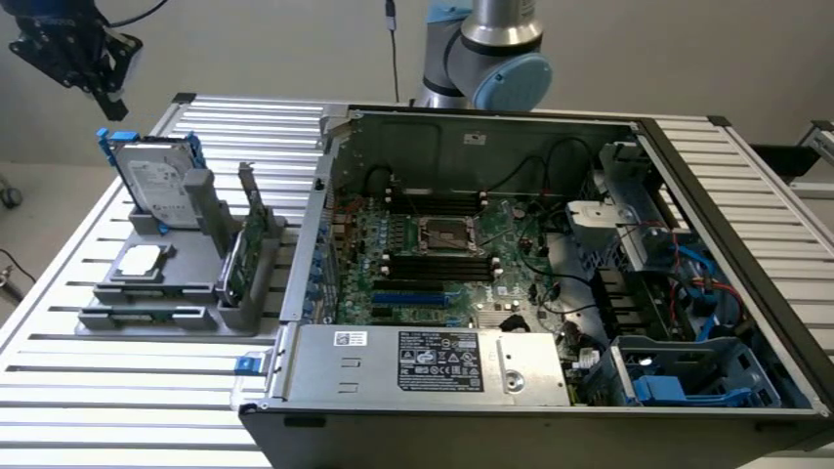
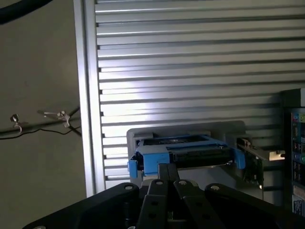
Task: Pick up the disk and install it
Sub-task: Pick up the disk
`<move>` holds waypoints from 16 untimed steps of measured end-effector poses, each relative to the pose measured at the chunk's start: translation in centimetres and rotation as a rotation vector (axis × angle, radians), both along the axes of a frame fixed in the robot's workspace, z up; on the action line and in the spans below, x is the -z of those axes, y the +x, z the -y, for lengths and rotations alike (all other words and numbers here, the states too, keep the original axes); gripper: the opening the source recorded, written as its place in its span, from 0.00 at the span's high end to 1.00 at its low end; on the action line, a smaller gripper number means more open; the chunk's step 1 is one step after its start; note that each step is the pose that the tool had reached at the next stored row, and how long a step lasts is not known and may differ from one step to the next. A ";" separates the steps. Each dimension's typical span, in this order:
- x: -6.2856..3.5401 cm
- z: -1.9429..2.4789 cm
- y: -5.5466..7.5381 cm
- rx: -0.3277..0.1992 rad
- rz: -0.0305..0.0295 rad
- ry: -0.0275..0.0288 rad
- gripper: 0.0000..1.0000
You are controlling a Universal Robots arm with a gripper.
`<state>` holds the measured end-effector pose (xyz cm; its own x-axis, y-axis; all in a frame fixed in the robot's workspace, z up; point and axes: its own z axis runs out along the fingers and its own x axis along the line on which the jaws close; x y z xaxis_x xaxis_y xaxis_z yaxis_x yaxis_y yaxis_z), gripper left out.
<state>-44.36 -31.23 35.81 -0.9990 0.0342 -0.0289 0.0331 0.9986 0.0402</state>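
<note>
The disk (image 1: 154, 181) is a silver hard drive with a white label in a blue carrier. It stands upright in a grey holder (image 1: 170, 288) at the exterior view's left. My gripper (image 1: 109, 98) hangs in the air above it and a little further back, apart from it, shut with nothing in it. From the wrist view I look down on the disk's blue-framed upper edge (image 2: 186, 155), with the gripper (image 2: 170, 172) just before it and its fingertips pressed together.
The grey holder also carries a small square chip (image 1: 141, 260) and an upright green circuit card (image 1: 250, 249). The open computer case (image 1: 521, 264) takes up the exterior view's right, with blue drive bays (image 1: 685, 376) at its near corner. All stand on a slatted aluminium table (image 1: 78, 391).
</note>
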 end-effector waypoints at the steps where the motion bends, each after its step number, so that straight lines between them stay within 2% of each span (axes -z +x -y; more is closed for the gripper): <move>1: 0.00 0.00 0.0 -0.017 -0.0003 0.0000 0.89; 10: 0.00 0.00 0.0 -0.179 -0.0035 0.0000 0.89; 16: 0.00 0.00 0.0 -0.288 -0.0036 -0.0004 0.89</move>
<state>-44.35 -31.24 35.81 -0.9676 -0.2510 -0.0253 -0.2519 0.9669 0.0402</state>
